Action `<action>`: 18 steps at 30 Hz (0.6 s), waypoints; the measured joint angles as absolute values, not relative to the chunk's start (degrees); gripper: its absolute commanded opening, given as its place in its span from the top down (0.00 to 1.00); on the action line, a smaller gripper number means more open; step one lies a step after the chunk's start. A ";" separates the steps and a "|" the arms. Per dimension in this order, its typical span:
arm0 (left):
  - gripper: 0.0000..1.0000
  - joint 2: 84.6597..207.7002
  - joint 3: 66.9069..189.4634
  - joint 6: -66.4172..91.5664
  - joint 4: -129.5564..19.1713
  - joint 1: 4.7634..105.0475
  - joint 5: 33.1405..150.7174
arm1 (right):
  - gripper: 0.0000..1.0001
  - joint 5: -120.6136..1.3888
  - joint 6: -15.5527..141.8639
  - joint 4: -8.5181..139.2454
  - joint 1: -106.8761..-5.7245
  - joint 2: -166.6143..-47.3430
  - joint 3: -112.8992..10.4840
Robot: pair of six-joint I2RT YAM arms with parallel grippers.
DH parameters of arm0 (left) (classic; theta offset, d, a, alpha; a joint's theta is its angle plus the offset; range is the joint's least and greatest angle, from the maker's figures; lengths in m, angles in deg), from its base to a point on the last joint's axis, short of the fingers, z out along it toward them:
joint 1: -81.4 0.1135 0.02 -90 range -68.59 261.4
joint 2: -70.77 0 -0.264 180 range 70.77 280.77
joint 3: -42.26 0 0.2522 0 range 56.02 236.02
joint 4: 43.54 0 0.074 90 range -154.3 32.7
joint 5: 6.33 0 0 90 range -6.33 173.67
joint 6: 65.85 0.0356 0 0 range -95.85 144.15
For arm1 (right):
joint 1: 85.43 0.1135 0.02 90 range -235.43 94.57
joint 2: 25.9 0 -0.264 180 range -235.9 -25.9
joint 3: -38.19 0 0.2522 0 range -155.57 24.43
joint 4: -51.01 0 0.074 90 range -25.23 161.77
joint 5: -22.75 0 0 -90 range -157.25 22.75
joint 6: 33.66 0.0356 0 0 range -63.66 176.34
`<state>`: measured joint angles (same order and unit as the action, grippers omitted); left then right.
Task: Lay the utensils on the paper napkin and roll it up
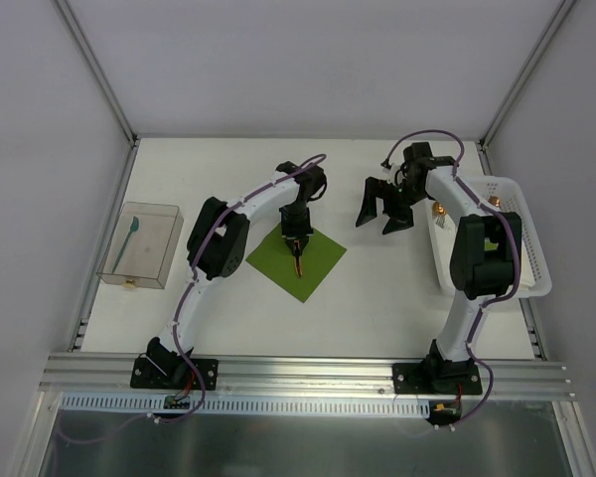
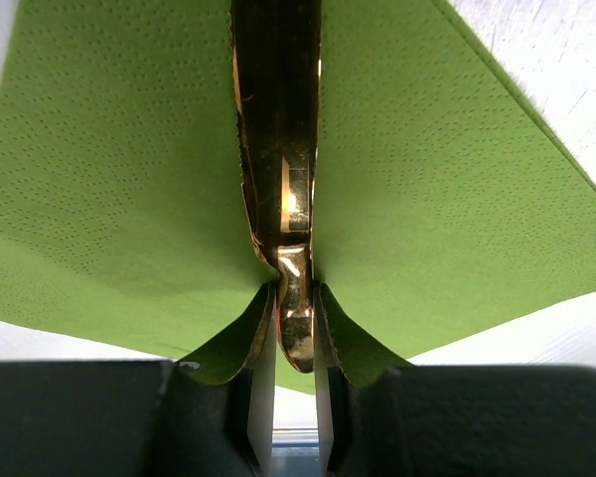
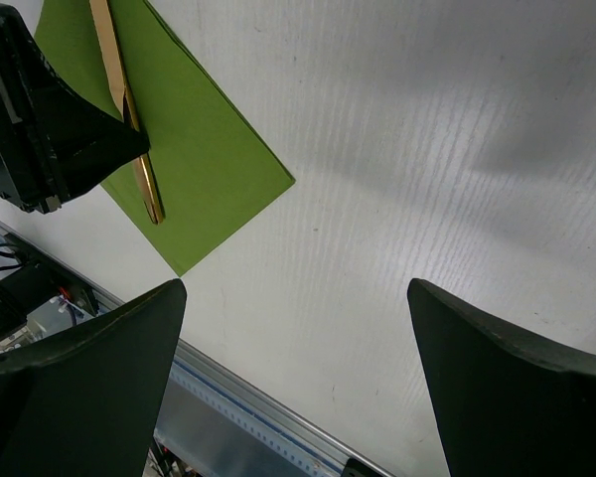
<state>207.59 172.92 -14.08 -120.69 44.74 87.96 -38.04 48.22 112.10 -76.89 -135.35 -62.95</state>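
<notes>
- My left gripper (image 1: 298, 241) is closed on one utensil (image 2: 281, 189). The fingers (image 2: 214, 417) pinch its shiny brown-gold shaft from both sides.
- The utensil runs straight out from my fingertips over the middle of the napkin (image 2: 109, 179).
- In the right wrist view its far end stops inside the sheet, short of the near corner. I cannot tell whether it rests on the paper or hangs just above it.
- The napkin is green and lies flat on the table (image 1: 377, 288). It is turned like a diamond and sits between my two arms, nearer the left one.
- My right gripper (image 1: 381, 219) is spread wide and holds nothing. It hangs over bare table to the right of the napkin, apart from it.
- A white basket (image 1: 534, 238) stands at the table's right edge, beside my right arm. More utensils (image 1: 439, 210) show their orange ends in its far part.
- A clear box (image 1: 161, 248) sits at the left edge, well apart from the napkin. A teal spoon (image 1: 129, 235) shows in it.
</notes>
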 measured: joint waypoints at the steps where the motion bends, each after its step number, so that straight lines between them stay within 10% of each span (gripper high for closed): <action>1: 0.92 207.59 172.92 -14.08 -120.69 44.74 87.98 | 0.01 -38.04 48.22 112.10 -76.94 -135.32 -62.95; 18: 0.64 207.61 172.46 -14.04 -120.65 44.74 89.78 | 0.01 -37.91 48.40 112.10 -77.13 -135.32 -62.95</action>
